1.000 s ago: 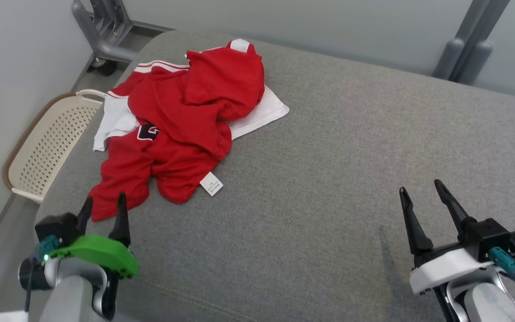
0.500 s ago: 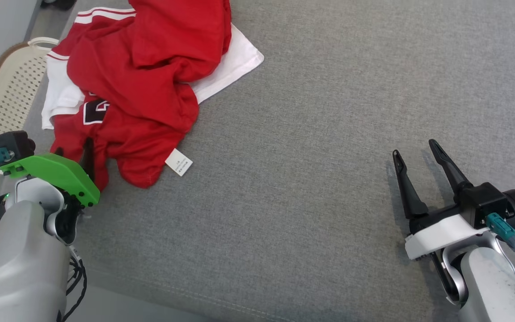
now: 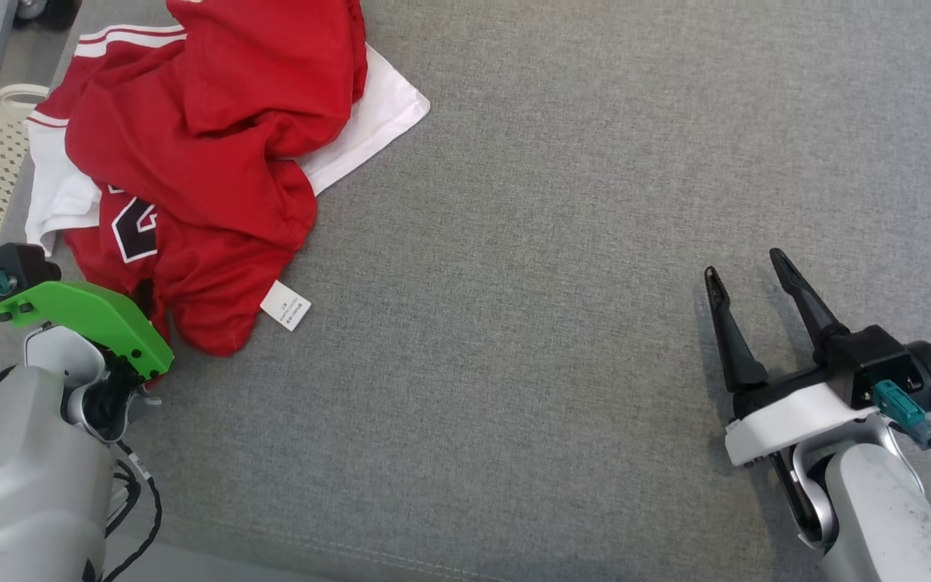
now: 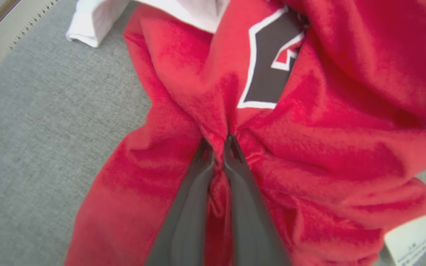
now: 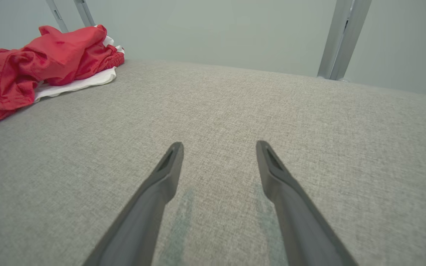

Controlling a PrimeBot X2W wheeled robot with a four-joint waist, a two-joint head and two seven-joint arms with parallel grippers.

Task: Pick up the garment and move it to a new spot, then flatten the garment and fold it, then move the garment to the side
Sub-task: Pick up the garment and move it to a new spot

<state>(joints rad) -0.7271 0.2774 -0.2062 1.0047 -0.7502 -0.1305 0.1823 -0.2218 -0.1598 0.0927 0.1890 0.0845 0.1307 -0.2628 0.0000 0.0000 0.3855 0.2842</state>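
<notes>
Garment [image 4: 331, 155] in L hand [image 4: 217, 142] (wrist view)

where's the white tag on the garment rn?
Head view, left side: the tag lies on the gray cushion at the near hem of the red garment, just right of the left gripper, which pinches that cloth.

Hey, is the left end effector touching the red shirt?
Touching. The left wrist view shows the left end effector shut on a pinched ridge of the red shirt, with cloth squeezed between its two fingers.
</notes>
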